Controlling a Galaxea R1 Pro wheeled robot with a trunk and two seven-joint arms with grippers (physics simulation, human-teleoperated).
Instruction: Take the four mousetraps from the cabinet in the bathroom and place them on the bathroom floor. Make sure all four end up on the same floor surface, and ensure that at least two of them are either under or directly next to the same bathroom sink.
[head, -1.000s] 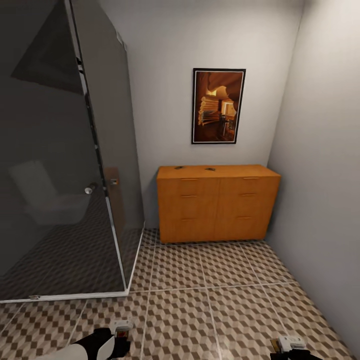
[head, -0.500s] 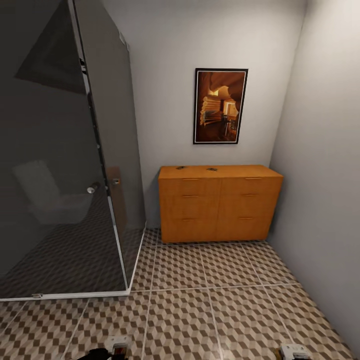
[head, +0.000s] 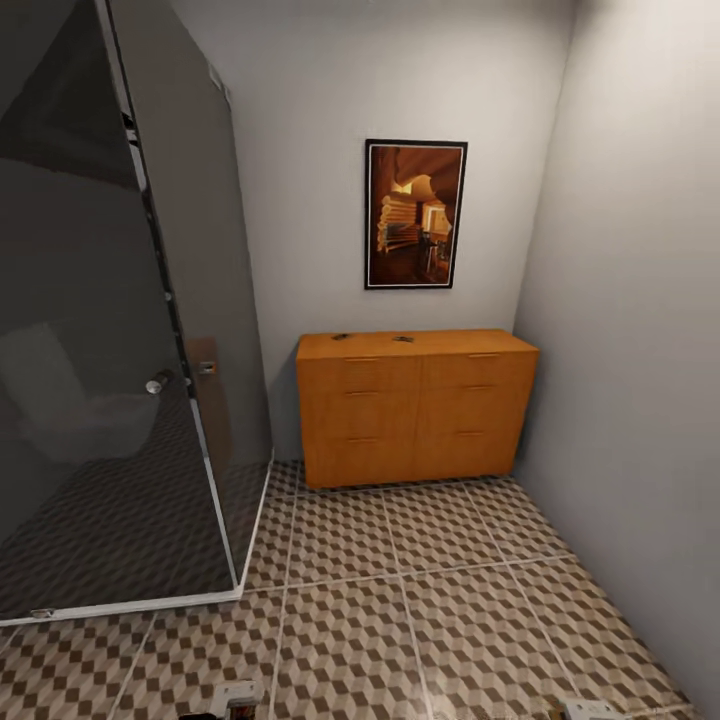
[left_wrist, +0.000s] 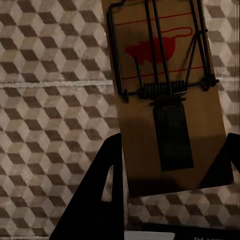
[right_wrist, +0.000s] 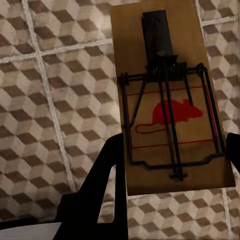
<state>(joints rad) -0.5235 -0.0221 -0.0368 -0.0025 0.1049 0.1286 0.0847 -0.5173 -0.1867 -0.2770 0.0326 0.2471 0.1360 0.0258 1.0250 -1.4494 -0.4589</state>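
Head view: orange-brown cabinet (head: 415, 405) against the back wall at about 12 o'clock, six drawer fronts, closed. Two small dark mousetraps on its top, one (head: 341, 336) toward the 11 o'clock side, the other (head: 403, 339) near the middle, apart from each other. Framed picture (head: 415, 214) on the wall above the cabinet. Dark glass shower enclosure (head: 120, 330) at 9–10 o'clock, a toilet faintly mirrored in it. Cube-pattern bathroom floor (head: 400, 610) across the lower frame. Tips of both grippers just peek in at 6 o'clock, left gripper (head: 236, 694) and right gripper (head: 592, 710).

Left wrist view: left gripper (left_wrist: 172, 187) clenched on a mousetrap (left_wrist: 167, 95), its black fingers (left_wrist: 97, 200) at either edge of the wooden slab; red mouse print, spring and wire bar visible; trap held above the floor tiles.

Right wrist view: right gripper (right_wrist: 172, 187) grasping another mousetrap (right_wrist: 170, 100) the same way, fingers (right_wrist: 95, 195) at the slab's edges, red mouse print facing the camera, floor tiles behind
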